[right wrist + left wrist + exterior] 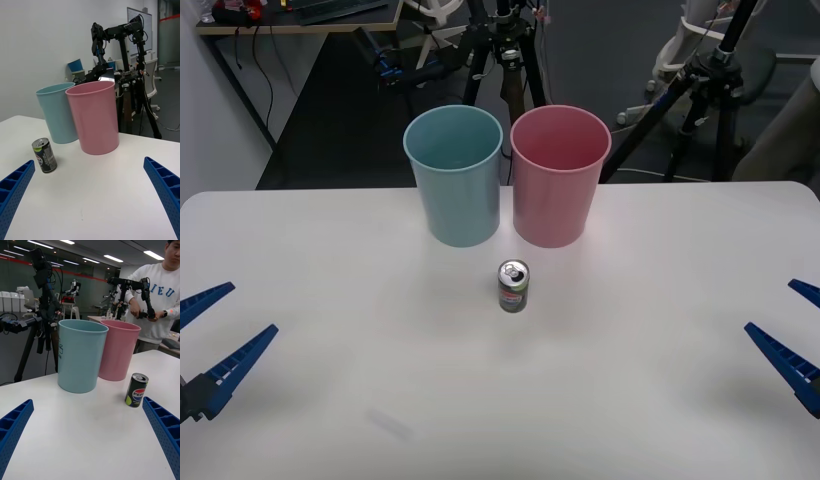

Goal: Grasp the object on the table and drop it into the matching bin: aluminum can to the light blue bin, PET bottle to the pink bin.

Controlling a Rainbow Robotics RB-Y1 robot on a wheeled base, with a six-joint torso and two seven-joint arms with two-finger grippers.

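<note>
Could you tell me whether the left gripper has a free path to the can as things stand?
Probably yes. The left gripper sits open at the table's left edge, and only bare tabletop lies between it and the upright aluminum can; both bins stand behind the can.

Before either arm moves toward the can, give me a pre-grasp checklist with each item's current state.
1. Small dark aluminum can with silver lid stands upright on the large white tabletop: ok.
2. Can is apart from both buckets, with room around it: ok.
3. Tall pale blue plastic bin, the can's target, stands upright with its mouth open: ok.
4. Tall pink plastic bin stands beside the blue one on the robot's right, so aim carefully: ok.
5. Left hand open, at the table's left edge: ok.
6. Right hand open, at the right edge: ok.
</note>
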